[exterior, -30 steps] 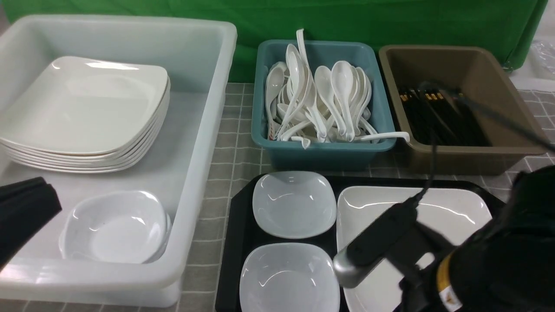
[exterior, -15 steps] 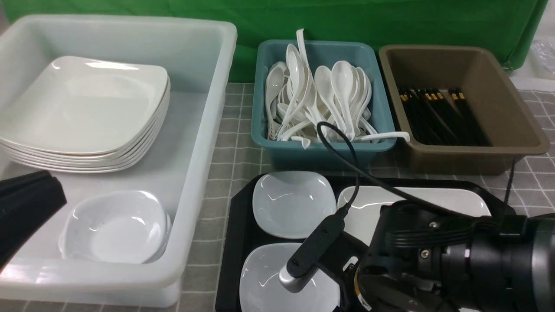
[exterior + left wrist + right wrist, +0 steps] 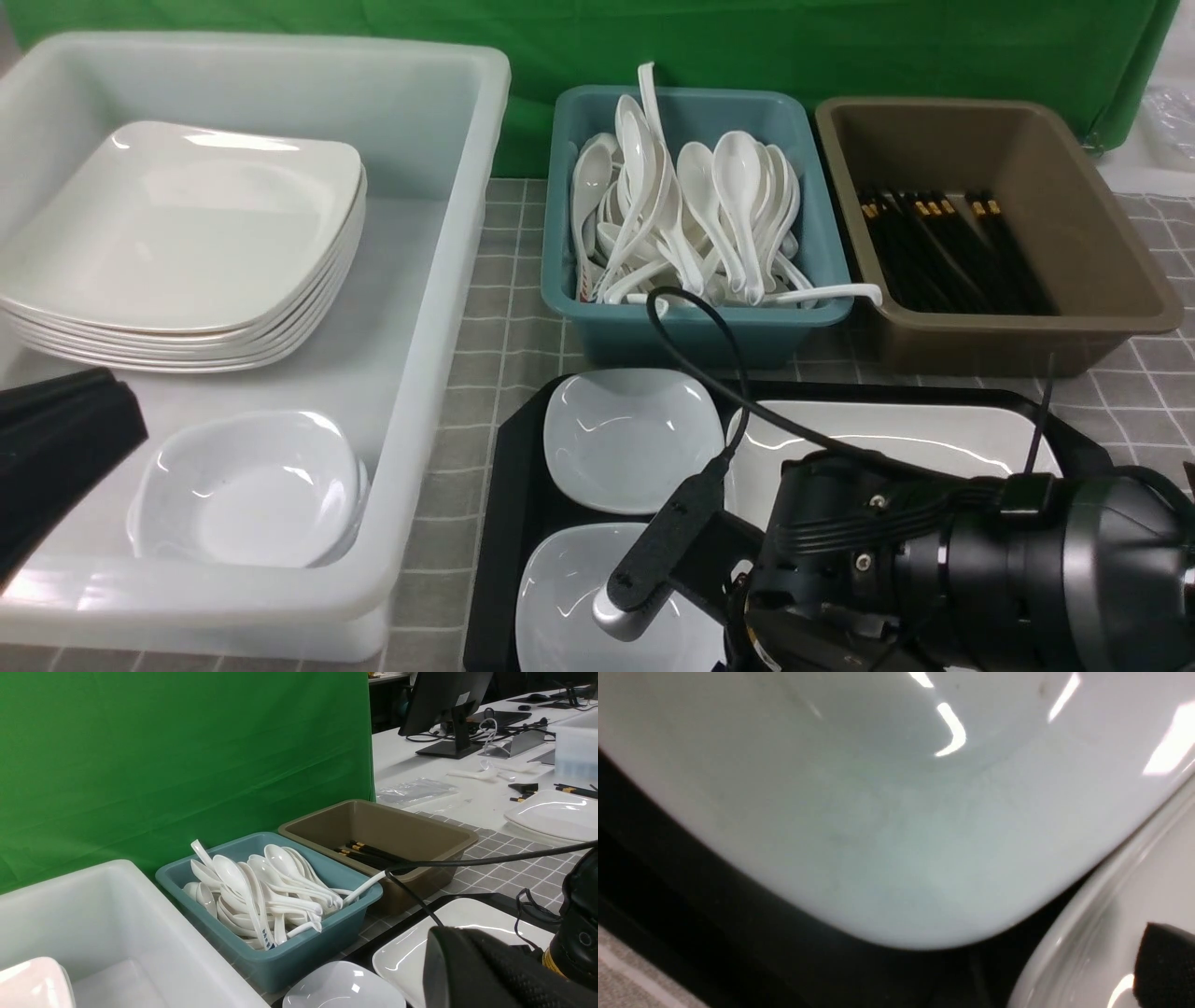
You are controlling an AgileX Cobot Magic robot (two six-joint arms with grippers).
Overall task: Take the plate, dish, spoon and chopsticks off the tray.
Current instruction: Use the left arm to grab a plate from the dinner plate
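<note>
Hovering over the big black textured plastic tray [image 3: 509,523], your right gripper [image 3: 1163,967] shows one fingertip at the rim of the large glossy white plate [image 3: 1092,952], just beside the tray's near-left small pale rounded-square dish [image 3: 896,812]. Can't tell its opening or grip.

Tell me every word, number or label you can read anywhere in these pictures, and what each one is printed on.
No text is clear enough to quote.
Blue print on a spoon handle in the teal bin: too small to read.
Yellow-and-white label on the right arm: cut off at the frame edge and blurred.
White sticker on the back of the monitor: too far away and blurred.
</note>
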